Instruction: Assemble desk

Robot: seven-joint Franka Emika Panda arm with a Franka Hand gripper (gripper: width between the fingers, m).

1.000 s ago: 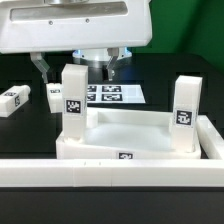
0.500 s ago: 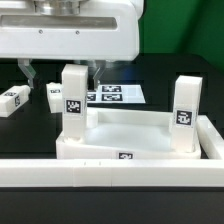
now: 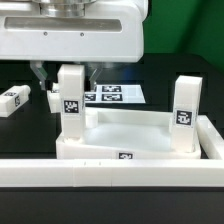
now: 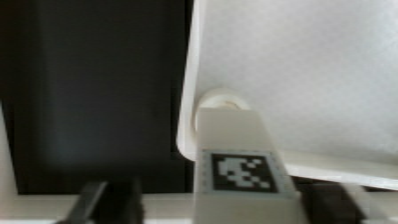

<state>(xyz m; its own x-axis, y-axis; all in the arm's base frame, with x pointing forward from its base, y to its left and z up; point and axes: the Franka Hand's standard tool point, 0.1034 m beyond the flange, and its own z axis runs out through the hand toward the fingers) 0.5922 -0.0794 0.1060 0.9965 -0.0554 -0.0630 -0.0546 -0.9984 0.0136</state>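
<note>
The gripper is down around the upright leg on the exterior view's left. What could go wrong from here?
1. The gripper straddles the upright leg with a clear gap on the left but hardly any on the right. Closing off-centre could push the leg and tilt it in its corner of the tabletop.
2. A loose leg lies flat close beside the gripper. It looks near enough to be nudged, though depth is hard to judge.
</note>
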